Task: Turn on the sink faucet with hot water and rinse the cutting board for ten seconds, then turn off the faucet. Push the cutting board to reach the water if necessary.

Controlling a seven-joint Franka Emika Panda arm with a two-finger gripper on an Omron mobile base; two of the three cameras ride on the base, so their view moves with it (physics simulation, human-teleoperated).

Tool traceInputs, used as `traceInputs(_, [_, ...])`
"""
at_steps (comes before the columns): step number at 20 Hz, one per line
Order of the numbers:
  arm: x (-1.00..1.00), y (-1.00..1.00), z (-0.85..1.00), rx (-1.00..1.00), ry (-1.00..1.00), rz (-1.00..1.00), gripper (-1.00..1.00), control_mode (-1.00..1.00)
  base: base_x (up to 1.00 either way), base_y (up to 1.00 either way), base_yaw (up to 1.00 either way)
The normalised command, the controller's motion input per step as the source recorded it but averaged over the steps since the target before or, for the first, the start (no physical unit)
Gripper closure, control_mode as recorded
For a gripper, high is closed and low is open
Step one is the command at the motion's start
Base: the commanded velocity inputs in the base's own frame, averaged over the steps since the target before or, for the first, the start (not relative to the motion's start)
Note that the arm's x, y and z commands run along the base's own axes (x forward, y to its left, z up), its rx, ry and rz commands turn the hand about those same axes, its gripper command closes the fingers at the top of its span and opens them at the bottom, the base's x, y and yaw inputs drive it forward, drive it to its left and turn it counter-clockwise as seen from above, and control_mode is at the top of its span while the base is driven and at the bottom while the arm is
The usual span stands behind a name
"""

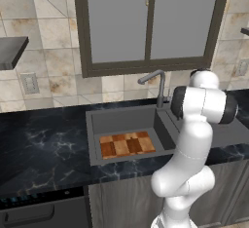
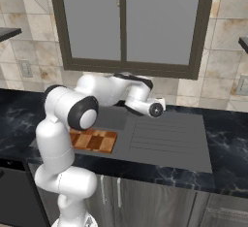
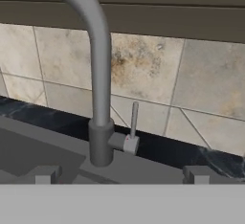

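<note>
Presently the gripper (image 3: pixel 121 175) faces the sink faucet (image 3: pixel 98 84) at close range, its jaws spread wide apart and holding nothing. One grey fingertip (image 3: pixel 43 174) rises at the lower left of the hand view and the other at the lower right, with the faucet's base standing in the span between them, nearer the left one, and not touching either. The upright stem climbs from that base and curves off to the upper left. A small handle (image 3: pixel 132 127) projects from the side of the base, its thin lever pointing straight up, just right of the stem and roughly midway between the jaws, beyond them. Behind the faucet run a strip of black marbled countertop (image 3: pixel 191 153) and a tiled wall (image 3: pixel 206 79). In the left base view the faucet's spout angles out over the sink (image 1: pixel 121 120), a dark grey recessed basin. The cutting board (image 1: pixel 126 144) lies flat on the basin floor, toward its front, below and well apart from the jaws. In the right base view the board (image 2: pixel 94 140) shows partly behind the arm, with the ribbed drainboard (image 2: pixel 167 136) beside the basin. No stream can be made out at the spout.
</note>
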Motion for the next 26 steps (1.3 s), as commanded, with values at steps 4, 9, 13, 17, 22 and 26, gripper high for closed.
traceInputs(4, [0.09,0.11,-0.22,0.00,-0.04,0.00,-1.00,-1.00,0.00,0.00,0.00])
traceInputs(9, [0.14,0.01,-0.06,0.01,-0.06,-0.01,-1.00,-1.00,0.00,0.00,0.00])
traceInputs(13, [0.20,0.00,0.00,0.05,-0.04,-0.04,-1.00,-1.00,0.00,0.00,0.00])
traceInputs(17, [0.12,0.00,0.00,0.04,-0.04,-0.05,-1.00,-1.00,0.00,0.00,0.00])
traceInputs(22, [0.11,0.00,0.00,0.01,-0.03,-0.05,-1.00,-1.00,0.00,0.00,0.00])
traceInputs(26, [0.09,0.00,0.00,0.00,-0.01,-0.03,-1.00,-1.00,0.00,0.00,0.00])
